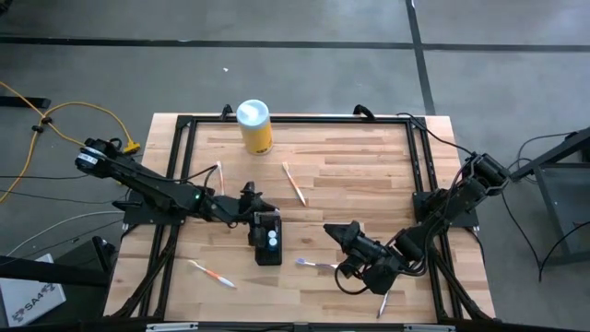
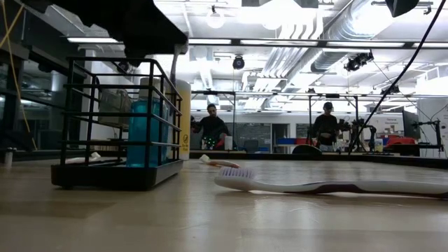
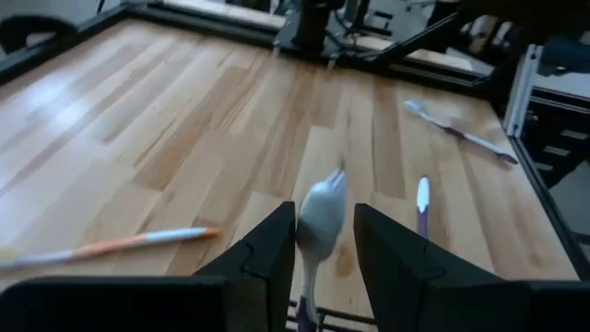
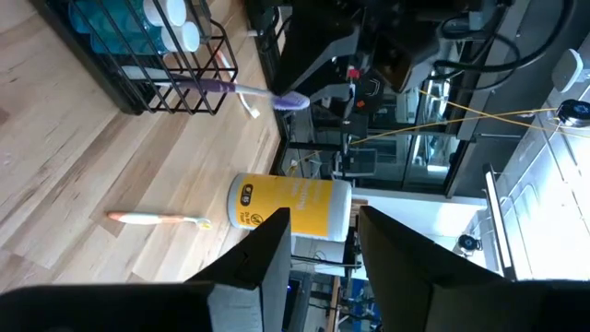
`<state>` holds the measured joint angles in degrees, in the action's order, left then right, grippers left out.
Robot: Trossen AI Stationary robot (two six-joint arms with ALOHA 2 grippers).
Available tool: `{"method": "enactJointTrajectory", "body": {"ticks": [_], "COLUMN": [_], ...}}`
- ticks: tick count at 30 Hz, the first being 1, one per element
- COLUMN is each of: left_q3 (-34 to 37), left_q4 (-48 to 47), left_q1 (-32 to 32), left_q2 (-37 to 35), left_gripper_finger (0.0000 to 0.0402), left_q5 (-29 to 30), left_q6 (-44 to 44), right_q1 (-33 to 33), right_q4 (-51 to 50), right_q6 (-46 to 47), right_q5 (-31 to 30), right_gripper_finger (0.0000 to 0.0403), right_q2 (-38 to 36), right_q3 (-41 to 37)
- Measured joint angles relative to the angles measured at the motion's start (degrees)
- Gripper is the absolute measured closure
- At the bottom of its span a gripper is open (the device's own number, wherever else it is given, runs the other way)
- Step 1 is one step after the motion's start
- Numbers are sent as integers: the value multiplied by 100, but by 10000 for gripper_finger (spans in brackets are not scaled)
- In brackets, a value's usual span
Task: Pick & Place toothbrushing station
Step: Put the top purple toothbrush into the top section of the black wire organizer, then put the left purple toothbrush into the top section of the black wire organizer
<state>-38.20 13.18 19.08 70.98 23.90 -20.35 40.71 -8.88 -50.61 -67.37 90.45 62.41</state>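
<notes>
— Where on the worktop (image 1: 369, 166) to look for the toothbrushing station (image 1: 269, 242)?
— Left of centre, standing upright. Black wire rack, blue bottles inside.

— And the left end effector (image 1: 253, 205)?
— Right over the rack's rear end. Closed narrow on a purple toothbrush (image 4: 249, 90), held upright, reaching up from the rack top.

— The right end effector (image 4: 323, 214)?
— Part open, holding nothing, low to the right of the rack and apart from it.

— Anything around or in the way?
— Blue-headed brush (image 1: 313, 265) lying between rack and right end effector. Orange brush (image 1: 293, 183) behind the rack, another orange one (image 1: 212, 274) to its left. Yellow canister (image 1: 254, 127) well apart at the far edge. Two people beyond, in the room.
</notes>
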Motion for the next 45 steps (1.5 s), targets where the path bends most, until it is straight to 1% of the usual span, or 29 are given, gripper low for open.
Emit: {"method": "enactJointTrajectory", "body": {"ticks": [5, 8, 11, 17, 20, 25, 29, 36, 38, 41, 45], "left_q3": [0, 0, 0, 0, 0, 0, 0, 0, 0, 0, 0], "left_q4": [18, 19, 19, 231, 413, 578, 577, 576, 575, 572, 573], "left_q1": [-4, -6, -5, -6, -6, -6, -6, -6, -6, -6, 34], "left_q2": [-173, -301, -445, -674, -719, -719, -719, -719, -719, -719, -717], "left_gripper_finger": [291, 291, 291, 291, 291, 291, 291, 291, 291, 291, 291], "left_q5": [36, 48, 48, 55, 57, 57, 58, 59, 57, 57, 57], "left_q6": [235, 396, 485, 925, 1144, 1350, 1346, 1343, 1343, 1339, 1336], "right_q1": [0, 0, 0, 0, -27, -213, -434, -783, -870, -911, -892], "right_q4": [0, 0, -8, -114, -185, -693, -1063, -1007, -907, -675, -347], "right_q6": [7, 226, 680, 1901, 2619, 4152, 5107, 5928, 6117, 6319, 6428], "right_q5": [3, 84, 322, 865, 1290, 2463, 2997, 4325, 4601, 4826, 4812], "right_gripper_finger": [282, 282, 282, 282, 282, 282, 282, 282, 282, 282, 282], "right_q2": [0, 0, 0, 0, 0, -2, -3, -4, -4, -4, 97], "right_q3": [0, 0, 0, 0, 0, 0, -57, -397, -467, -549, -613]}}
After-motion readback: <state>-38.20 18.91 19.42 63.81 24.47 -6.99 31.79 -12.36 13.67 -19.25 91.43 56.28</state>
